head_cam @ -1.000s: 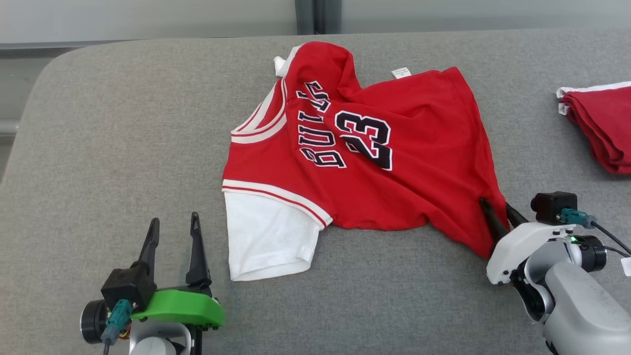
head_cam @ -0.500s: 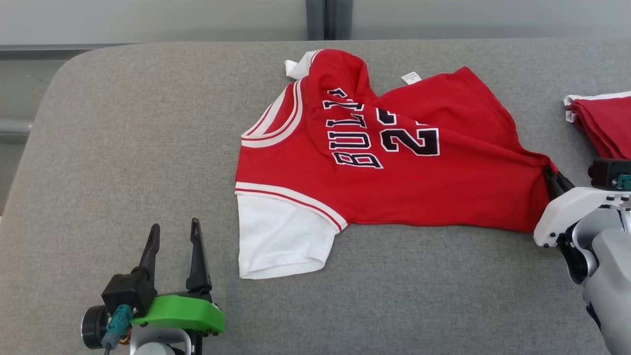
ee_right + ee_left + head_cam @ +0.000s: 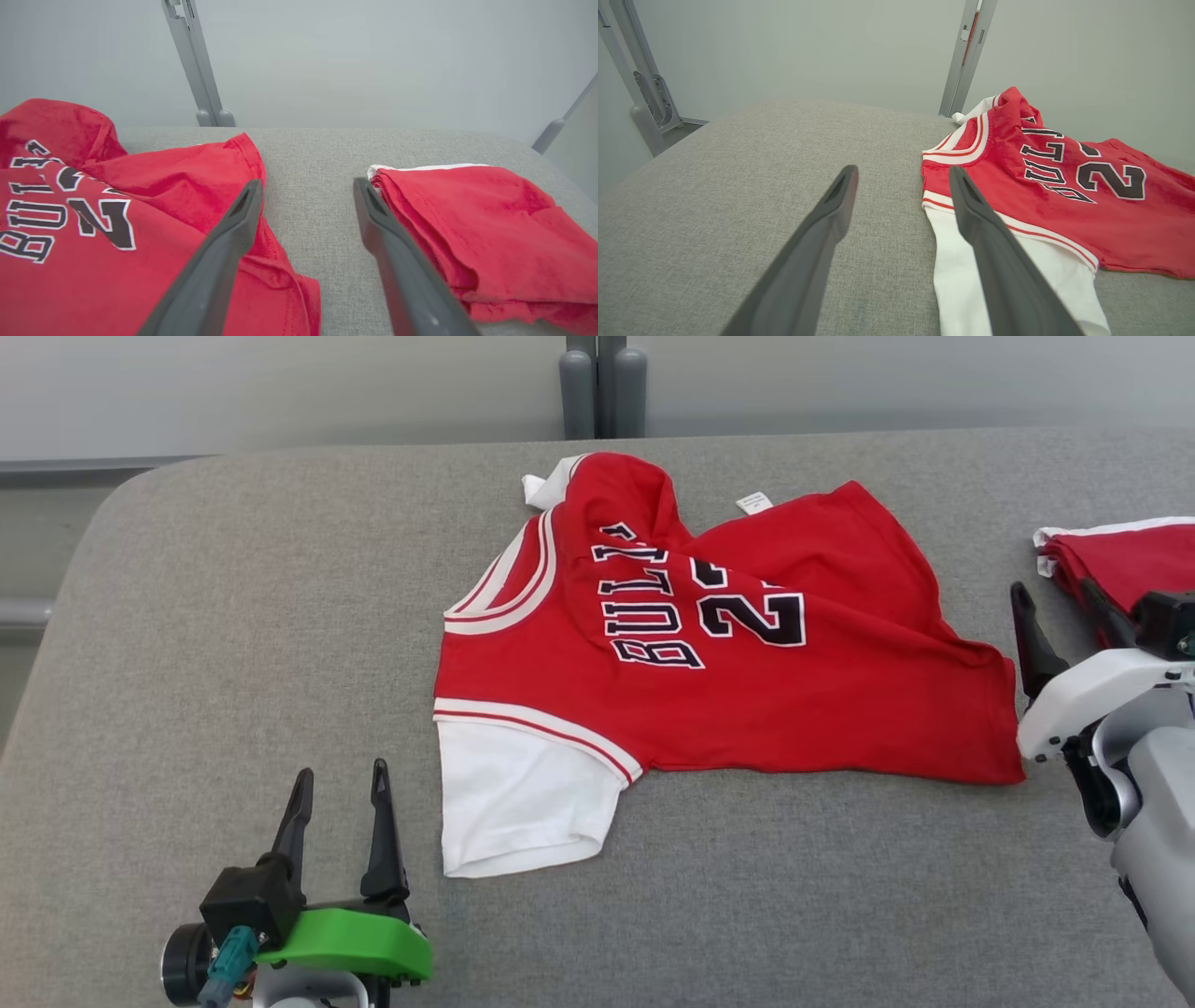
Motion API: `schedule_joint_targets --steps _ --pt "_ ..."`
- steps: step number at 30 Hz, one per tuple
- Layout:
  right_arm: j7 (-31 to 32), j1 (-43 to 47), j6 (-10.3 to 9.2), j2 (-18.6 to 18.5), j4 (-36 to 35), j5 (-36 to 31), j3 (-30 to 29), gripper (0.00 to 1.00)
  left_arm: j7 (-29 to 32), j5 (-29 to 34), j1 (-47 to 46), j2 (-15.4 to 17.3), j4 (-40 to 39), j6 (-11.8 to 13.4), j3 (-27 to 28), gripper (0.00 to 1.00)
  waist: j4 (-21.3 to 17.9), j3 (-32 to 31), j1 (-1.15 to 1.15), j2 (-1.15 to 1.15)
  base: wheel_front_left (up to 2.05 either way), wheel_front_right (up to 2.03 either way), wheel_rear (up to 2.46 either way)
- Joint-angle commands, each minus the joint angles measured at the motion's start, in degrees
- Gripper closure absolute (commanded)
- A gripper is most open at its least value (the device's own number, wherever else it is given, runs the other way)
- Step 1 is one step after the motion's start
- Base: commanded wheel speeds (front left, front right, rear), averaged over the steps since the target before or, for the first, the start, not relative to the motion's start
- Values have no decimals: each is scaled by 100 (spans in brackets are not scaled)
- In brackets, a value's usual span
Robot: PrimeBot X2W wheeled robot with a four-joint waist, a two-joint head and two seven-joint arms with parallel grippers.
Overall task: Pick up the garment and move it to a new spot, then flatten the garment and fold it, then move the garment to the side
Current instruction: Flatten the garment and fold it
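Head view: I see my right gripper [image 3: 1053, 593] wide and empty, the jersey [image 3: 747, 709] just left of it; left gripper [image 3: 341, 770] also wide, the jersey to its right.

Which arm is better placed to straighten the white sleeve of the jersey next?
Left, probably. The left end effector is open just beside the white sleeve; the right end effector is open at the opposite end of the jersey, by its hem.

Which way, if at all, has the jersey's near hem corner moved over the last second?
Yes: the jersey had its hem corner drawn toward the robot's right, closing on the folded red garment.
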Motion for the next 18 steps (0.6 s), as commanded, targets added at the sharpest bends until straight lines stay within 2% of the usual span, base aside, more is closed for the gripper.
schedule_joint_targets --steps 1,6,10,18 --pt "-42 194 -4 46 -205 -34 10 0 0 10 122 6 -51 -21 15 0 -100 -121 0 0 0 0 0" --pt "-47 758 -4 255 -1302 -204 -293 0 1 27 269 6 -182 -60 11 0 -259 -354 0 0 0 0 0" --pt "-46 1462 -4 600 -2228 -516 -644 0 0 64 447 7 -257 -124 32 0 -364 -566 0 0 0 0 0" --pt "-46 2555 -4 1267 -3391 -1180 -1057 0 1 -145 728 7 -381 -48 14 0 -444 -848 0 0 0 0 0"
